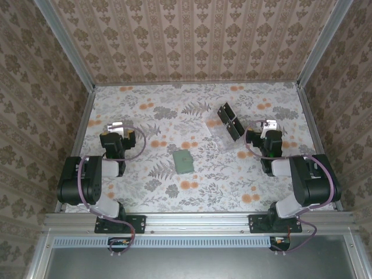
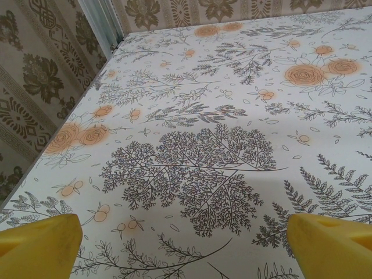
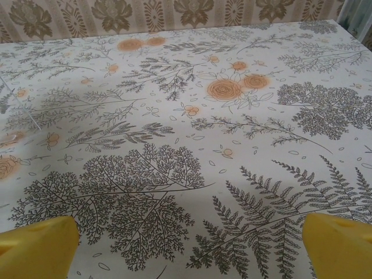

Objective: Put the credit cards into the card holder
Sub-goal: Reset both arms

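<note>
Grey-green card holder (image 1: 183, 161), black credit cards (image 1: 235, 129) overhead, left fingers (image 2: 40, 244), right fingers (image 3: 35, 247) both spread wide

The table (image 1: 174, 192) has a white cloth printed with grey ferns and orange flowers. A clear tray (image 1: 216, 136) lies askew on it, right of the middle and toward the far side. Brown patterned wallpaper (image 1: 192, 35) covers the left, far and right walls. An aluminium rail (image 1: 197, 221) runs along the near edge.
</note>
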`<act>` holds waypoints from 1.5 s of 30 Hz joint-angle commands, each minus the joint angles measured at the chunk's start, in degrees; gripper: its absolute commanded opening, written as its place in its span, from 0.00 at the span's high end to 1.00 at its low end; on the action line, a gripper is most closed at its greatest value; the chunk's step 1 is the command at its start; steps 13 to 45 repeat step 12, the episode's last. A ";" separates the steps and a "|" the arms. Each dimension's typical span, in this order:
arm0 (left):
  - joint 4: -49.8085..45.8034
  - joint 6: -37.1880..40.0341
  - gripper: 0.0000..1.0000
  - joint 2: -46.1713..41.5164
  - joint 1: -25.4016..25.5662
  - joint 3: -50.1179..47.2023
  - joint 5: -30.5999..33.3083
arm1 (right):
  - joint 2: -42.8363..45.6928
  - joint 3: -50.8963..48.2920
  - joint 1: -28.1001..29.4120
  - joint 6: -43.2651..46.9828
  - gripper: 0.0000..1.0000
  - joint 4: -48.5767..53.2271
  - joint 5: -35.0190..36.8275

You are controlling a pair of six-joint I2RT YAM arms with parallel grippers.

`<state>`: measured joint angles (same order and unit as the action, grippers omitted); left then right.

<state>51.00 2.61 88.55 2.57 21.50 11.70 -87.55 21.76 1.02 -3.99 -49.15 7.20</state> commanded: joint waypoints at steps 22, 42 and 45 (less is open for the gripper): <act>0.76 -1.38 0.00 0.19 -0.29 0.78 -0.98 | -0.11 1.46 0.15 1.26 0.00 -0.16 -0.80; 0.76 -1.38 0.00 0.19 -0.29 0.78 -0.98 | -0.11 1.46 0.15 1.26 0.00 -0.16 -0.80; 0.76 -1.38 0.00 0.19 -0.29 0.78 -0.98 | -0.11 1.46 0.15 1.26 0.00 -0.16 -0.80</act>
